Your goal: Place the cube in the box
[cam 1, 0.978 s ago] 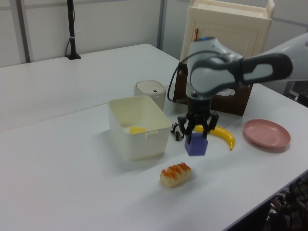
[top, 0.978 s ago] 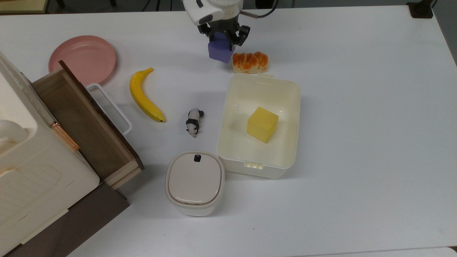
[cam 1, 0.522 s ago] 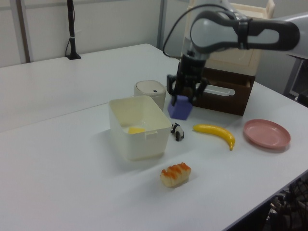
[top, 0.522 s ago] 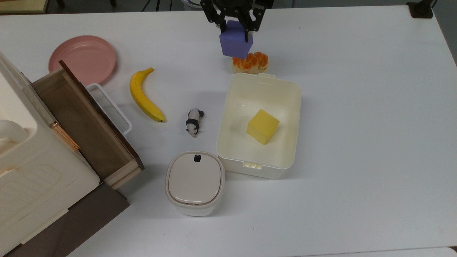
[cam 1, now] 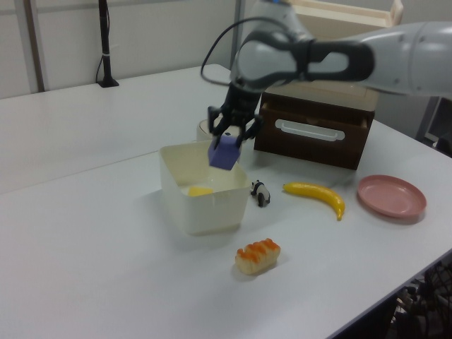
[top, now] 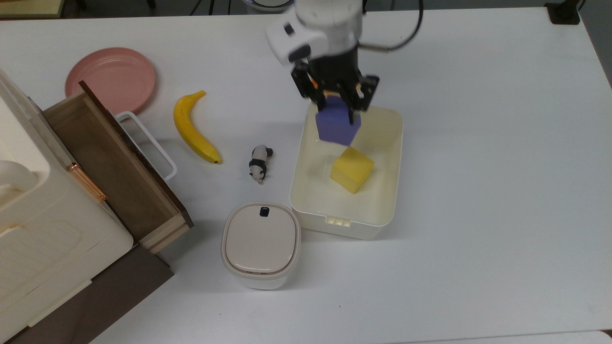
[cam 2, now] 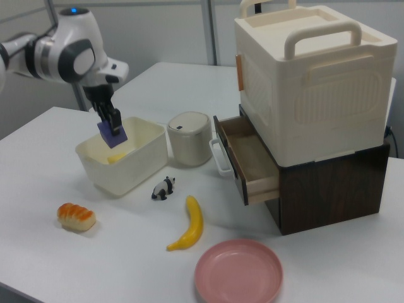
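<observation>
Cube (top: 336,125), purple, is clamped between the fingers of the pincer (top: 338,106) and hangs over the open box (top: 395,143), above its end near the top view's top and not yet down inside; a yellow block (top: 352,168) lies on the box floor just toward the top view's bottom. Arm reaches in with the pincer pointing straight down. Judgement: lowering and release should land the cube beside the block.

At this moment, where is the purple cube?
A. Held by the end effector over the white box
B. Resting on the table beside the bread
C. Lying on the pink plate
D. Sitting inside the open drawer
A: the end effector grips the purple cube above the white box, over the yellow cube.
</observation>
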